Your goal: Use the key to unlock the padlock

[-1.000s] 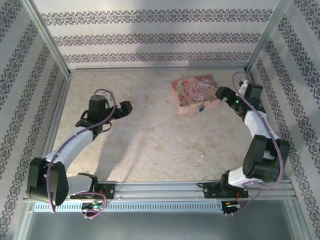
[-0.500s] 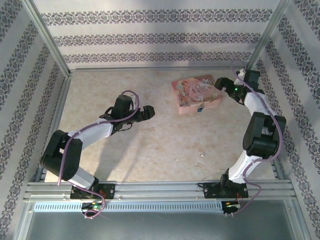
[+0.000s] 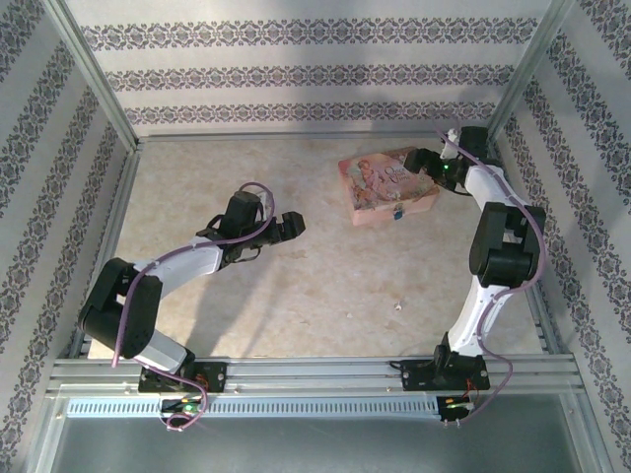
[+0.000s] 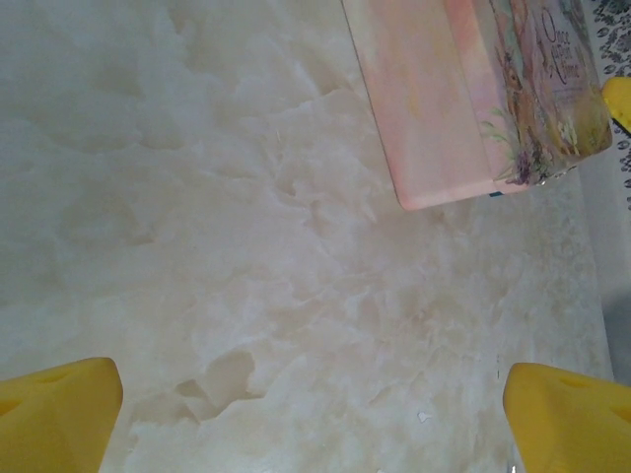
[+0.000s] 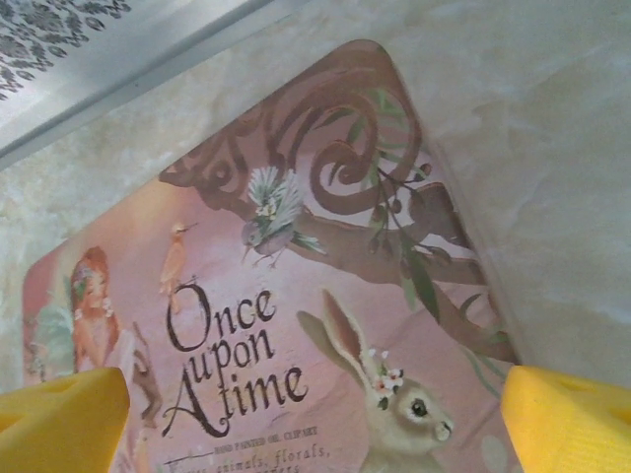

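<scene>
Right gripper [image 3: 422, 163] now sits further back, over the pink tin [image 3: 380, 185] at its far right corner, claw spread wide, nothing held. Left gripper [image 3: 292, 226] barely shifts from half a second ago: mid-table, released, empty. Padlock [image 3: 397, 211] unmoved, against the tin's near side.

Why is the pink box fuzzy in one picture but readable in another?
Left wrist view: the pink box looks soft and washed out. Right wrist view: it is close and sharp, so its lettering reads clearly.
</scene>
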Motion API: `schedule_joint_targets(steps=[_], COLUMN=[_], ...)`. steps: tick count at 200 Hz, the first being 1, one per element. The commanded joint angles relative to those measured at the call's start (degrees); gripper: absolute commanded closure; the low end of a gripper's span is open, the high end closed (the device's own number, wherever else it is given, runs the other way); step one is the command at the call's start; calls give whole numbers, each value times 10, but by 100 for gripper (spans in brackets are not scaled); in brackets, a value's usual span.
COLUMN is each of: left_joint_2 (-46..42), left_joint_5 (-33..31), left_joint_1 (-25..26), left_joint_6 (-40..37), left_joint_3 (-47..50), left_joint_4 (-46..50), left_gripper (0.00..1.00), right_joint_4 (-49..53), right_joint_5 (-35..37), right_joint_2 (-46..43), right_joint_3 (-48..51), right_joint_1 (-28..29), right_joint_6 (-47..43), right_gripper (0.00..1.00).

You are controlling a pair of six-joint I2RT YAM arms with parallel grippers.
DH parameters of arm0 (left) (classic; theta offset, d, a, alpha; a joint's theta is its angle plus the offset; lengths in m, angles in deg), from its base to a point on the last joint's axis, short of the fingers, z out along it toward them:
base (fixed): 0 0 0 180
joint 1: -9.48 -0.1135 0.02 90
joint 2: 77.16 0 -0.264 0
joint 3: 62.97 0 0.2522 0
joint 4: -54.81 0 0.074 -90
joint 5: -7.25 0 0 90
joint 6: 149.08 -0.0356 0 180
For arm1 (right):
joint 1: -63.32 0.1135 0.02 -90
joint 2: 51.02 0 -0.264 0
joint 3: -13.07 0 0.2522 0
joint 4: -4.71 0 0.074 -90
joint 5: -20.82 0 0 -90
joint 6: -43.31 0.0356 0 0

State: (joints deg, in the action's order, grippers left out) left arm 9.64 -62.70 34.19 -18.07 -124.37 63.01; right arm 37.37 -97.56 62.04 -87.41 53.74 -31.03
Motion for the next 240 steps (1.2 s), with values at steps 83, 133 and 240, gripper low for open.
schedule_joint_targets(steps=[83,133,240], left_joint_2=[-41,-44,-71], left_joint_5=[-26,-33,-46], left_joint_1=[6,6,5], left_joint_6=[-17,-19,-31], left_joint_3=[8,15,11], left_joint_4=[25,29,59], left_gripper=[1,1,1], right_joint_4=[68,95,127], right_joint_5=[55,72,-32], right_joint_2=[49,67,93], right_joint_3=[-81,-109,-133], right_joint_1=[7,9,58], right_joint_6=[-64,-90,-108], right_gripper=[1,2,2])
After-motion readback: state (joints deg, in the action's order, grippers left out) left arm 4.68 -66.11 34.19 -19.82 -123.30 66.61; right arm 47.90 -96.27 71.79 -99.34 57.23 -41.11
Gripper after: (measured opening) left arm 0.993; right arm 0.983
